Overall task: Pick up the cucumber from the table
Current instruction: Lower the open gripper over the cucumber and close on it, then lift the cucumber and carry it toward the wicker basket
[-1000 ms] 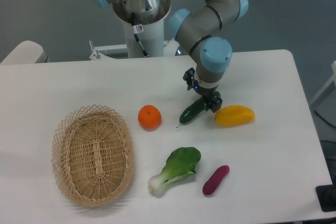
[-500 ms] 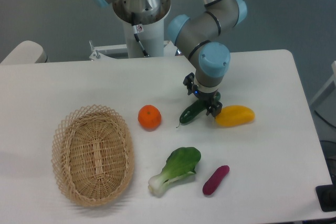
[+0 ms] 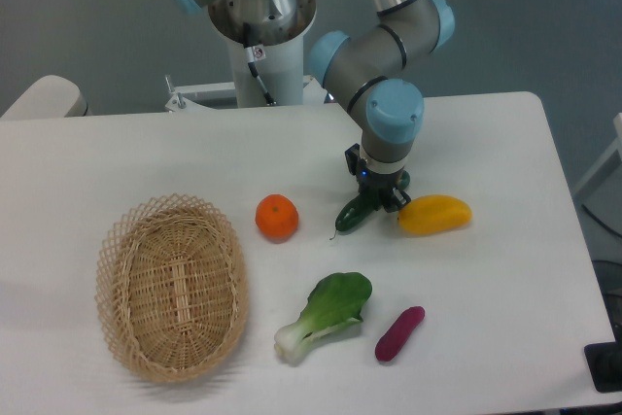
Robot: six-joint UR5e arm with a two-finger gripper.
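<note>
The dark green cucumber [image 3: 351,214] lies slantwise on the white table [image 3: 505,298], between the orange and the yellow fruit. Its thin stem tip points down-left. My gripper [image 3: 377,190] is straight above its middle, with the fingers [image 3: 393,198] down on either side and closed against it. The upper right end of the cucumber shows past the gripper. The cucumber still looks to rest on the table.
A yellow fruit [image 3: 434,214] lies just right of the gripper, almost touching it. An orange [image 3: 277,217] sits to the left. A bok choy [image 3: 326,312] and a small purple vegetable [image 3: 399,333] lie nearer the front. A wicker basket [image 3: 173,286] stands at the left.
The gripper has come down a little onto the cucumber's middle and its fingers have narrowed around it. The cucumber has shifted slightly to the right.
</note>
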